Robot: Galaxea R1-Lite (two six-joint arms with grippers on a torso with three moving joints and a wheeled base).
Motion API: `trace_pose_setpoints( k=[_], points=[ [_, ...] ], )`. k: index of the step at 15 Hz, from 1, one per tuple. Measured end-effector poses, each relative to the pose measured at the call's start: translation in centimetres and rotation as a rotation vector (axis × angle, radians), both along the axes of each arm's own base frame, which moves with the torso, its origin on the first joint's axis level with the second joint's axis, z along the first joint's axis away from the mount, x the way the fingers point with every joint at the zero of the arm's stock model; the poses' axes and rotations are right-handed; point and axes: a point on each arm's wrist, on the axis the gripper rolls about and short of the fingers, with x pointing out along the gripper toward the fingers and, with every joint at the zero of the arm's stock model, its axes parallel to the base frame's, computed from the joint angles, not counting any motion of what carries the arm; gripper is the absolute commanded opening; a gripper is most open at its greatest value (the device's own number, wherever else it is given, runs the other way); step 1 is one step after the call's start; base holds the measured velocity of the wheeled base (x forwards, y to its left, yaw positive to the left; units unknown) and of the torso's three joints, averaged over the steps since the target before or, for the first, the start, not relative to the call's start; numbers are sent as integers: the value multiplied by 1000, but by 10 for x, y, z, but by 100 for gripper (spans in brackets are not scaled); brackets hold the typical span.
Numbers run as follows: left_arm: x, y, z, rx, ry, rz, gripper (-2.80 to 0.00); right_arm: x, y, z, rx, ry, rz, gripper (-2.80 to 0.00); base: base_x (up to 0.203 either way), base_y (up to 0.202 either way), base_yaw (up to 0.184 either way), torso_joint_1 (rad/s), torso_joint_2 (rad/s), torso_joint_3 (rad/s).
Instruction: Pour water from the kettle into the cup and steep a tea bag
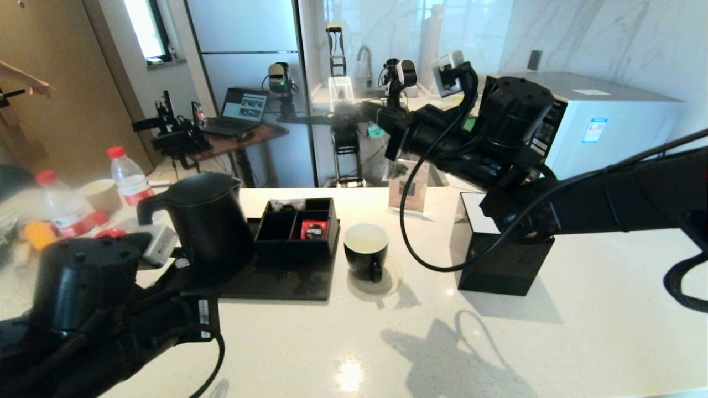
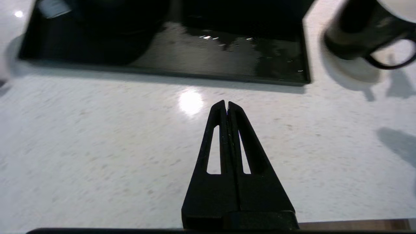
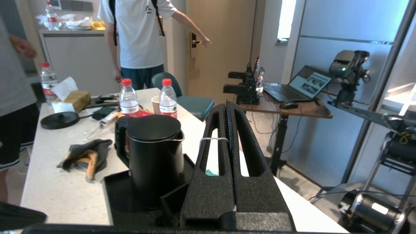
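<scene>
table: white, carries all | tray: black, flat on table | kettle: upright on tray, lid down | cup: on table just beside tray | left hand: clenched, empty, over bare table near tray | right hand: clenched, raised above table, white string across one finger

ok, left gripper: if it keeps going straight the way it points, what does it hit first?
Probably the near edge of the flat black tray under the tall matte black kettle. The left gripper, fingers shut, points at it over bare white counter; its height is unclear, so it may hit the counter first.
</scene>
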Motion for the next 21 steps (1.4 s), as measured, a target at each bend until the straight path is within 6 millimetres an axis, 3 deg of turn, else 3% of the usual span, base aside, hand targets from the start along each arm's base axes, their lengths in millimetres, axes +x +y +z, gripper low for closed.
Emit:
trace_pose_setpoints(
  k=[11,16,21],
  points=[
    [-66,76,-36,6,18,383,-280,-6,-8,9,-16,-40,-24,-280,0,0,0,0,0,0],
    [-101,85,-49,0,-36,463,-280,-10,-11,-1,-44,-27,-30,-280,0,0,0,0,0,0],
    [-135,85,-52,40,-143,392,-280,-16,-14,-3,-42,-32,-28,-280,0,0,0,0,0,0]
  ],
)
